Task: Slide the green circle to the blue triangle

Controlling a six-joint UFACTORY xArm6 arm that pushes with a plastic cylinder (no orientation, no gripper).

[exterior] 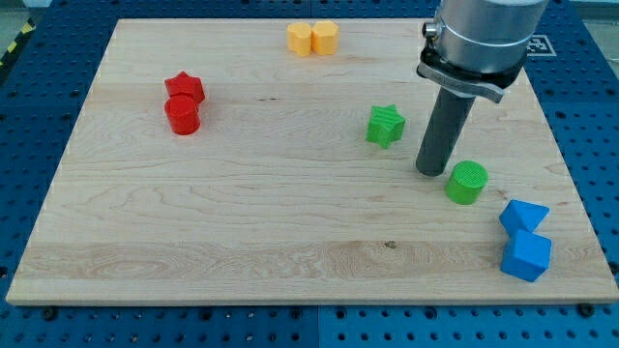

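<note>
The green circle (467, 182) lies on the wooden board (290, 222) at the view's right. Two blue blocks sit touching near the bottom right corner: the upper one (523, 216) looks like the blue triangle, the lower one (526, 255) is a blocky cube shape. My tip (431, 172) rests on the board just left of the green circle, close to or touching its upper left edge. The blue blocks are down and to the right of the green circle, a short gap away.
A green star (385, 125) lies up and left of my tip. A red star (184, 88) and a red cylinder (182, 115) touch at the upper left. Two yellow blocks (312, 39) sit at the top edge. The board's right edge is near the blue blocks.
</note>
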